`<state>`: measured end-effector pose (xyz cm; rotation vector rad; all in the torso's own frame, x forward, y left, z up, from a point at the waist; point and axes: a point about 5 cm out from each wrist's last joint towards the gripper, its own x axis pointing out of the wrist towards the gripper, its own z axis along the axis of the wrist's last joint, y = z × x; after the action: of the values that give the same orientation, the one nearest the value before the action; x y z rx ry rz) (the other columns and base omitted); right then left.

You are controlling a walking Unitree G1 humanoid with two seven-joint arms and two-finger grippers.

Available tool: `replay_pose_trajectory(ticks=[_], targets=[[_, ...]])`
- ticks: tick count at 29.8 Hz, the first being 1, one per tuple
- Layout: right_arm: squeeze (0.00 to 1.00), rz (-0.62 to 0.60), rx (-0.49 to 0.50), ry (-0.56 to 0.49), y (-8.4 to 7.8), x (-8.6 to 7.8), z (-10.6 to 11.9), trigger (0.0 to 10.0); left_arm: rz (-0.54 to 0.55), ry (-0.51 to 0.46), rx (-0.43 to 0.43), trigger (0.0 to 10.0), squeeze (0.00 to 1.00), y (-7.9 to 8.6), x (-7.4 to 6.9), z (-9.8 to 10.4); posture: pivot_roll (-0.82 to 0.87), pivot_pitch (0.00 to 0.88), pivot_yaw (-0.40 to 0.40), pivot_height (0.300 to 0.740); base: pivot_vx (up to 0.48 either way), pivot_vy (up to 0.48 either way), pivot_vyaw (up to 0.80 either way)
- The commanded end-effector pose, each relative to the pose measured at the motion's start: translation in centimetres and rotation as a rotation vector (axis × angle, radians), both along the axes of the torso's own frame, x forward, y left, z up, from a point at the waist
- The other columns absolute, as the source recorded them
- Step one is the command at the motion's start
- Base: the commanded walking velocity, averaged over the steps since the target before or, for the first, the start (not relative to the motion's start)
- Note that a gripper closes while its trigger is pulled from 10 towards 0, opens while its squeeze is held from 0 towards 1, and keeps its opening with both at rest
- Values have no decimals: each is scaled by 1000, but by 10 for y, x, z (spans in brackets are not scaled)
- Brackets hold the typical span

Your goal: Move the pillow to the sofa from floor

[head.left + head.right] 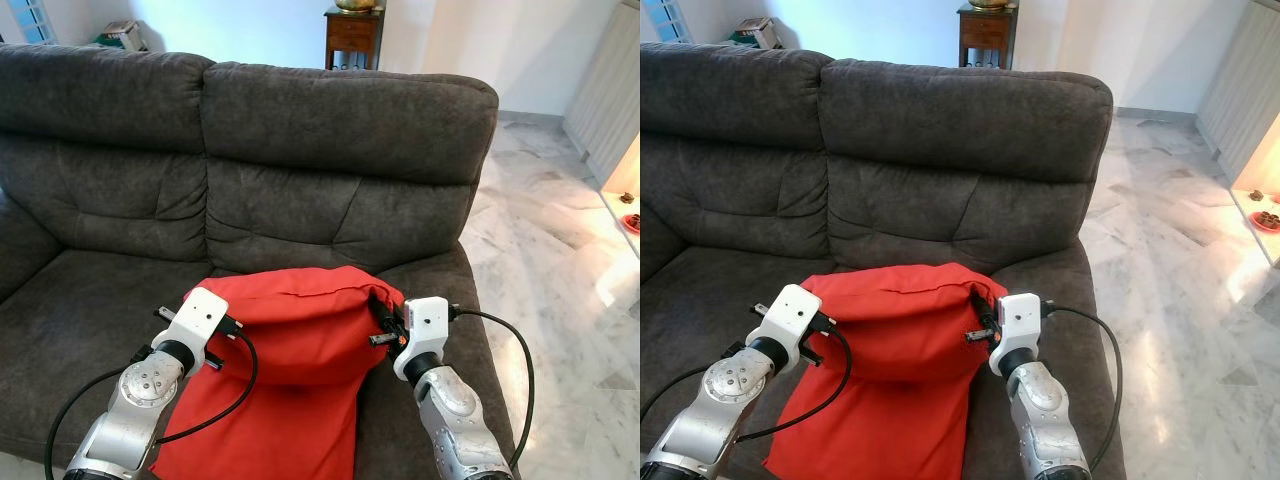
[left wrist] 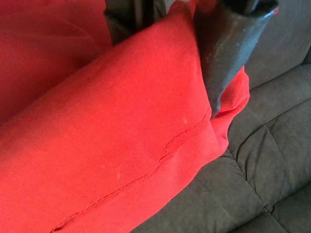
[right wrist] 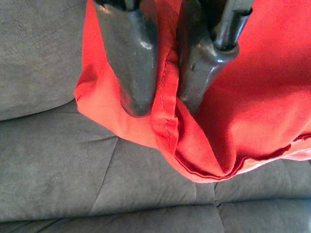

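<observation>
Over the sofa (image 1: 300,150) seat, both end effectors pinch the red pillow's (image 1: 290,350) top corners: left end effector (image 2: 160,29); right end effector (image 3: 163,97).

Dark grey sofa (image 1: 300,130); red pillow (image 1: 290,380) draped over seat.

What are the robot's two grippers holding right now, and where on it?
Both hold the red fabric pillow over the dark grey sofa: the left gripper and the right gripper each pinch an upper corner.
</observation>
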<state>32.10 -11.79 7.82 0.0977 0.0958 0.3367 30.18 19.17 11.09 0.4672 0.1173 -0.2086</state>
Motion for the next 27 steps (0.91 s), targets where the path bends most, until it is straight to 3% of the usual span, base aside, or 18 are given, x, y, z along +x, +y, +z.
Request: replay_pose_trajectory(ticks=[1, 15, 16, 17, 23, 27], targets=[[1000, -14, 5, 2, -1, 0, -1, 10000, 14, 17, 16, 10000, 1000, 2, 1, -3, 87, 87, 1, 740, 0, 0, 0], [1000, -108, 0, -16, -11, 2, 1, 10000, 42, 10, 28, 10000, 1000, 7, 0, -2, 89, 87, -2, 740, 0, 0, 0], [851, -144, -9, -13, -16, 3, 0, 10000, 57, 20, 31, 10000, 384, 10, 0, -4, 89, 87, -2, 740, 0, 0, 0], [0, -204, -20, 5, -27, 3, -4, 10000, 75, 42, 33, 10000, 0, 16, -2, -11, 89, 87, -2, 740, 0, 0, 0], [0, -367, -18, 100, -65, -6, -26, 10000, 112, 120, 23, 10000, 0, 30, -15, -35, 93, 82, -2, 740, 0, 0, 0], [0, -485, -53, 216, -103, -28, -53, 10000, 156, 225, 40, 10000, 0, 44, -33, -65, 94, 81, -2, 740, 0, 0, 0]])
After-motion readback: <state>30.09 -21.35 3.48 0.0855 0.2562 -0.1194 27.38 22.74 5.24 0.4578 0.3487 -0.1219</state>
